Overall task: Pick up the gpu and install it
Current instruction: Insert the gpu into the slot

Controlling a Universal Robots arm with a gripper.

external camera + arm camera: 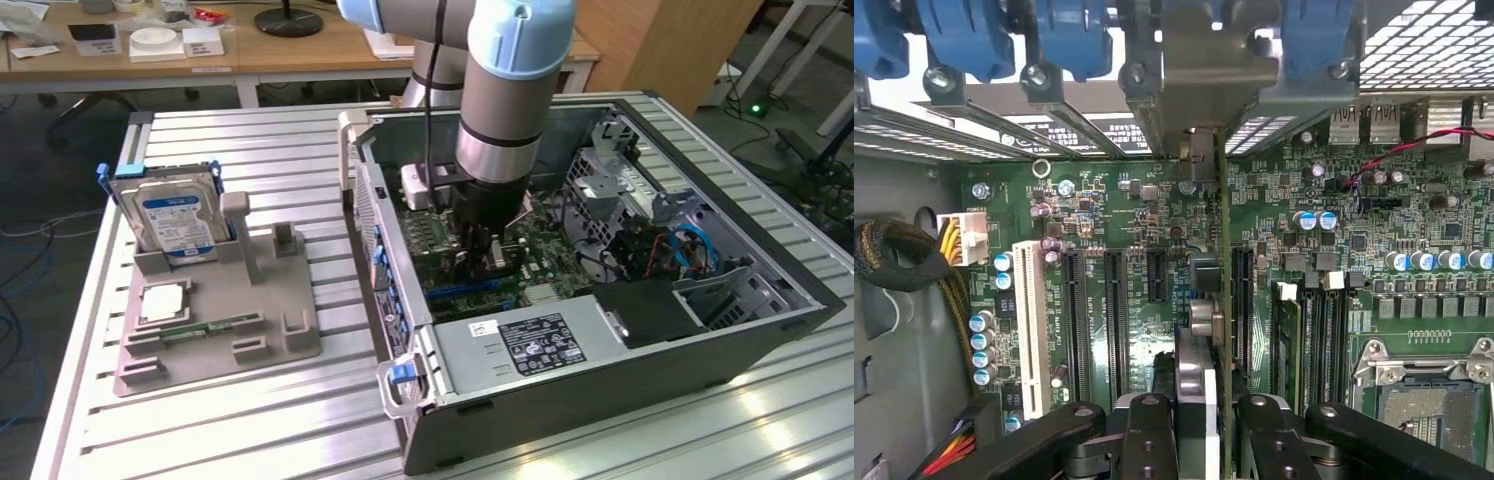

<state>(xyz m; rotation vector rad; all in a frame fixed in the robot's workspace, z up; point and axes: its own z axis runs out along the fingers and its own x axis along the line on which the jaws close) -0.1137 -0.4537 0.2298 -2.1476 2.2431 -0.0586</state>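
One black two-fingered gripper (1199, 425) clamped on thin green-board gpu (1206, 330) held edge-on, poised over green motherboard (1154, 260) slots inside open grey computer case (747, 340).

Open computer case (747, 330) on counter (240, 430), toward exterior view's right. Parts holder (220, 330) on counter at exterior view's left, well apart from case; hard drive (174, 220) upright in holder's rear slot. Arm (514, 100) reaches down into case. Gpu (1199, 370) upright between fingers (1149, 435), over motherboard (1154, 260) slots. Power supply (534, 345) at case's near end.
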